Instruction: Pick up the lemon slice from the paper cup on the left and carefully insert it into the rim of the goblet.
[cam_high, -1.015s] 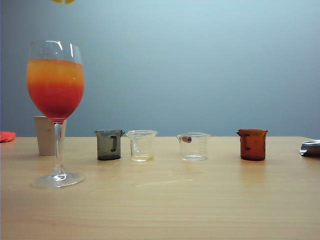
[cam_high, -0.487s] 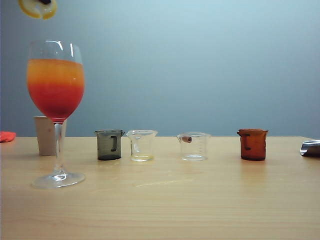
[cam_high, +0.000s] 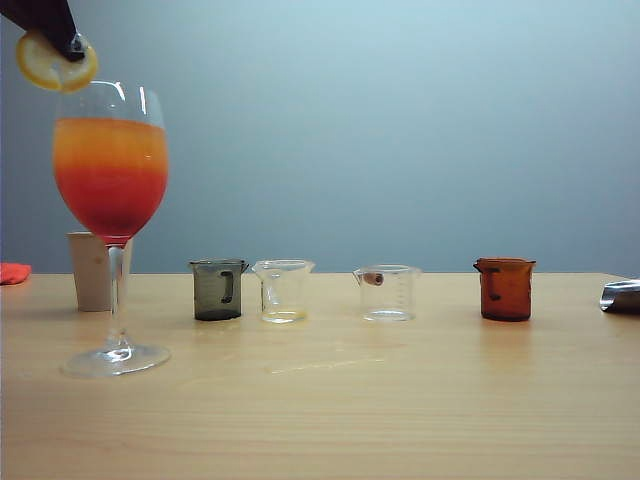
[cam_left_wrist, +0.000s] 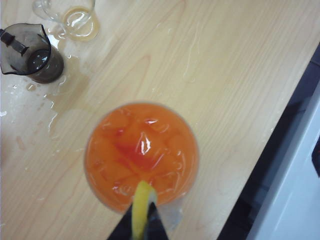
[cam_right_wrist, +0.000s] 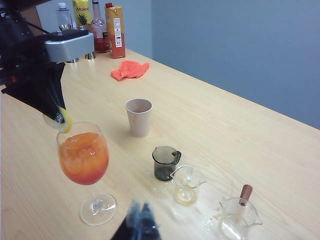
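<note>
The goblet stands at the table's left, its bowl filled with orange-to-red liquid and ice. My left gripper reaches down from the upper left and is shut on the lemon slice, a thin yellow round. The slice hangs just above the goblet's left rim. In the left wrist view the lemon slice is edge-on between the dark fingers, over the goblet rim. The paper cup stands behind the goblet's stem. My right gripper hovers shut over the table, holding nothing.
A smoky grey beaker, two clear beakers and an amber beaker stand in a row. An orange cloth and cartons and bottles sit at the far end. Spilled drops wet the table.
The left gripper has come down from the top edge with the lemon slice, which now hangs at the goblet's left rim. The right arm has stayed still.
</note>
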